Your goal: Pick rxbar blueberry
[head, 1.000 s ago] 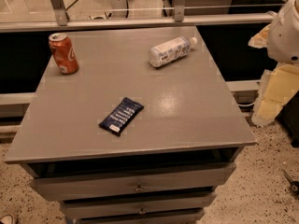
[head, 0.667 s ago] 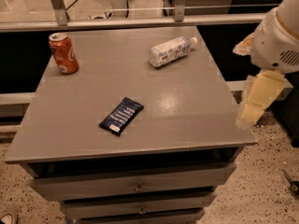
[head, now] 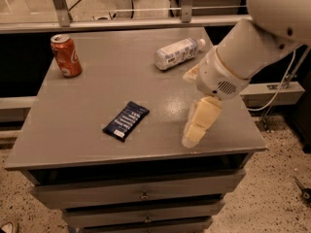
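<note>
Occupying most of the camera view, a grey cabinet (head: 97, 106) presents a flat top with drawers (head: 141, 195) below its front edge. The white robot arm (head: 252, 47) enters from the upper right and reaches down and left over the right half of the top.

The gripper (head: 187, 108) is at the arm's lower end, above the front-right area of the top. Its cream fingers (head: 200, 123) are spread wide apart: one hangs down toward the front edge, the other points left at the level of the wrist. Nothing is held between them.

A clear plastic bottle (head: 176, 53) with a white label lies on its side at the rear of the top, cap toward the right, near the upper finger.

A red soda can (head: 66, 56) stands upright at the rear-left corner.

The rxbar blueberry (head: 126, 121) lies flat near the middle of the top, slightly toward the front, set diagonally. It is left of the lower finger and apart from it, and well apart from the can and the bottle.
</note>
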`<action>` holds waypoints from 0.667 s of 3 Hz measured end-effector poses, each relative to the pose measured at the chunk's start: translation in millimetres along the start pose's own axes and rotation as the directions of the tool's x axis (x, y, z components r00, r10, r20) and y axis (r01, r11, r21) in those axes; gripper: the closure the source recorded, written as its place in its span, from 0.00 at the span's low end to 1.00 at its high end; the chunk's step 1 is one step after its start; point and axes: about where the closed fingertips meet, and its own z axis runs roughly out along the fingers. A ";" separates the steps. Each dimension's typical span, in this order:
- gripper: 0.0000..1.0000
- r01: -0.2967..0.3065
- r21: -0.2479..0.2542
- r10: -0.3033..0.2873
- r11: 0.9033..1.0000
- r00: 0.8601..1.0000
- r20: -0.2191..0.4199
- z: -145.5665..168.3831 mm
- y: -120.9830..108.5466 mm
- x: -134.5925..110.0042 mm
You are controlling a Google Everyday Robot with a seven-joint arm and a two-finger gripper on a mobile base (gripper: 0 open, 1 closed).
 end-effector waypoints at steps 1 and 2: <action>0.00 0.054 -0.049 -0.045 0.997 0.985 0.164 47.8 8.5 -54.2; 0.00 0.078 -0.037 -0.067 0.996 0.965 0.254 70.4 8.8 -87.7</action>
